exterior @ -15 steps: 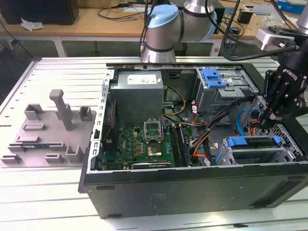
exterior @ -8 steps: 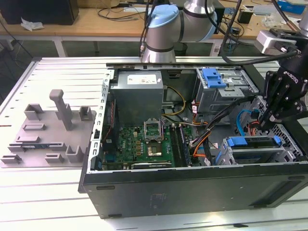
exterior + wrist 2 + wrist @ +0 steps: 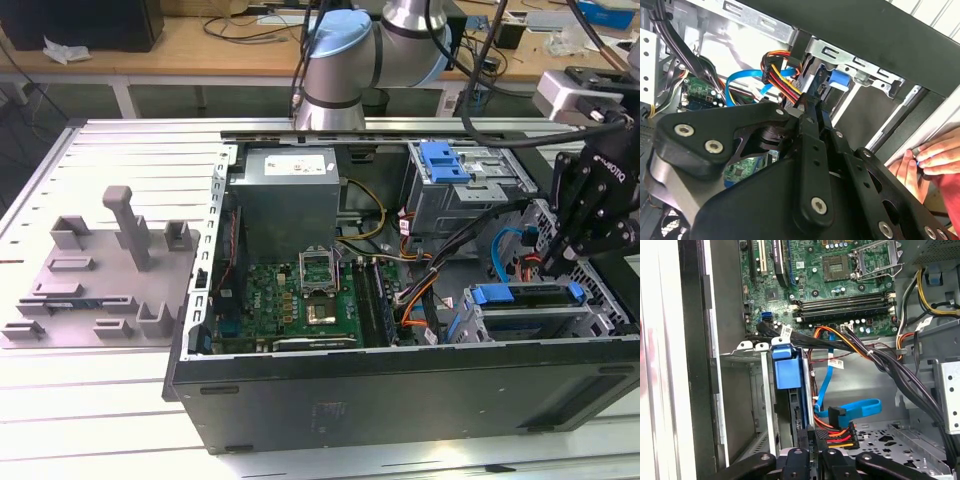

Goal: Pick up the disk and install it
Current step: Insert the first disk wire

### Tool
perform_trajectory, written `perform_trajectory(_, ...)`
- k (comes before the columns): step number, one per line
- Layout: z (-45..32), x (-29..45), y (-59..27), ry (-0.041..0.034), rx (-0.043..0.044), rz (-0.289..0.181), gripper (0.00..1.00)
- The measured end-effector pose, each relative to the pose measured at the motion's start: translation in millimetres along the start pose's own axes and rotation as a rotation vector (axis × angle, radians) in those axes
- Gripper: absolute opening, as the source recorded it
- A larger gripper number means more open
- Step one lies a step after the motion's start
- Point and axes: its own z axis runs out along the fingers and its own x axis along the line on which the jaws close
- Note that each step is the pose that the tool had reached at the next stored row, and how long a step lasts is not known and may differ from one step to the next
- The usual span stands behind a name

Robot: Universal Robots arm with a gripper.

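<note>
From where I sit the job looks nearly done: the disk (image 3: 525, 295) already stands in its metal bay (image 3: 560, 322) inside the computer case (image 3: 400, 390), and it may only need seating. The gripper (image 3: 553, 262) is right over its edge with the fingers looking pressed together, though I cannot tell if they pinch it. The first wrist view shows the blue bracket lined up in the slot, while the second wrist view shows a person's hand (image 3: 935, 156) on the case rim.

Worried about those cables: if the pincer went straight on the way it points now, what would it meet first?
Probably the blue-framed disk, standing in the bay right ahead of the pincer; the red-orange connector sits just beside. Depth is unclear.
</note>
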Motion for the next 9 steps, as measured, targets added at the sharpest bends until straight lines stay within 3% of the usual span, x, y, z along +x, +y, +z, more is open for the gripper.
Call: perform_trajectory(9, 1.1, 11.1, 1.7, -0.0223, 0.0070, -0.021, 0.16)
